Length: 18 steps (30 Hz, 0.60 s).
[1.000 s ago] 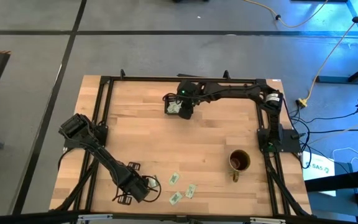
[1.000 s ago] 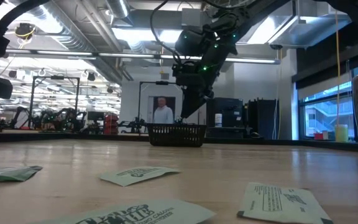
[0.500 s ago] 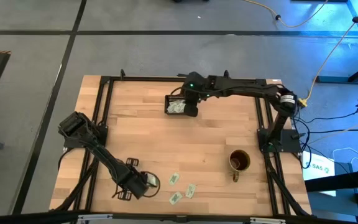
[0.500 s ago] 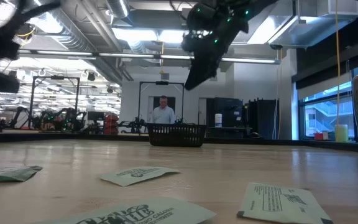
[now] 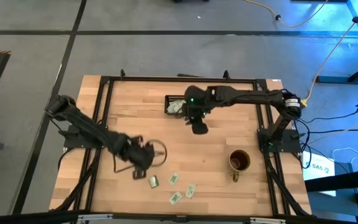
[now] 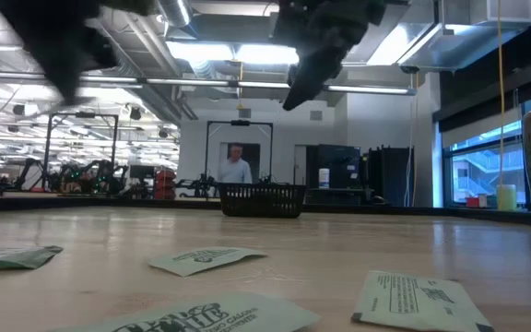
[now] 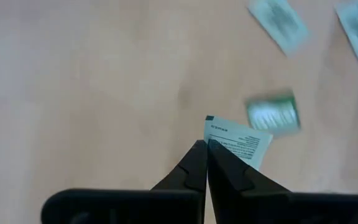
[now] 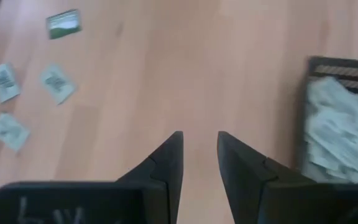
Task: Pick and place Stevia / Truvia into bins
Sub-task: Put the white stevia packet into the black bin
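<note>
My left gripper (image 7: 207,148) is shut on one white sweetener packet (image 7: 241,142) and hangs above the table's near-left middle (image 5: 149,154). Several more packets lie flat near the near edge (image 5: 174,178), (image 5: 153,181), (image 6: 206,259). The black slatted bin (image 5: 176,106) stands on the far middle of the table, and pale packets (image 8: 334,134) lie inside it. My right gripper (image 8: 199,143) is open and touches nothing. It hovers just near-side and right of the bin (image 5: 199,129), high above the table (image 6: 295,97). My left gripper pinches the packet by one corner (image 7: 215,134) between its two fingertips. The rest of the packet sticks out beyond the fingers. It is lifted clear of the table, above the loose packets.
A brownish-gold mug (image 5: 239,160) stands on the table's right side. A black frame (image 5: 104,81) runs round the table's edges. Bare wood (image 5: 166,137) lies between the bin and the loose packets. In the low view a person (image 6: 235,166) stands in the room behind.
My left gripper has risen from the near edge and swung toward the table's middle, lifting a packet clear; one green packet now shows where it stood. My right gripper has moved up and away from above the bin, toward the near edge.
</note>
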Each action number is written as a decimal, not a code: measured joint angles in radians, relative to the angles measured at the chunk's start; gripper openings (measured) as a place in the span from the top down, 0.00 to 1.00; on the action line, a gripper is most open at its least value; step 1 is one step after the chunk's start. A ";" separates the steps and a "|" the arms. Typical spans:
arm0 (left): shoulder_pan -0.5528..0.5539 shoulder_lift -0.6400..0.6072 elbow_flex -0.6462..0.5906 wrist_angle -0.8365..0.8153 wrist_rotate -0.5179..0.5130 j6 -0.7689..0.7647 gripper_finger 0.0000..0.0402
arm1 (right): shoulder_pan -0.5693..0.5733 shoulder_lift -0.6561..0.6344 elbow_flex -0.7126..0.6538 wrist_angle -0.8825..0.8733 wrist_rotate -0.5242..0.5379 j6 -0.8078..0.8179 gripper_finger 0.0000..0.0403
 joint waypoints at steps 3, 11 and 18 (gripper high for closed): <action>0.091 -0.046 0.000 0.000 -0.052 0.000 0.99 | 0.047 0.000 0.000 -0.004 0.000 0.019 0.75; 0.370 -0.077 0.000 0.021 -0.125 0.085 0.99 | 0.170 0.000 0.000 -0.006 0.119 0.123 0.75; 0.595 -0.060 0.002 0.179 -0.105 0.224 0.99 | 0.261 0.000 0.000 -0.012 0.215 0.292 0.75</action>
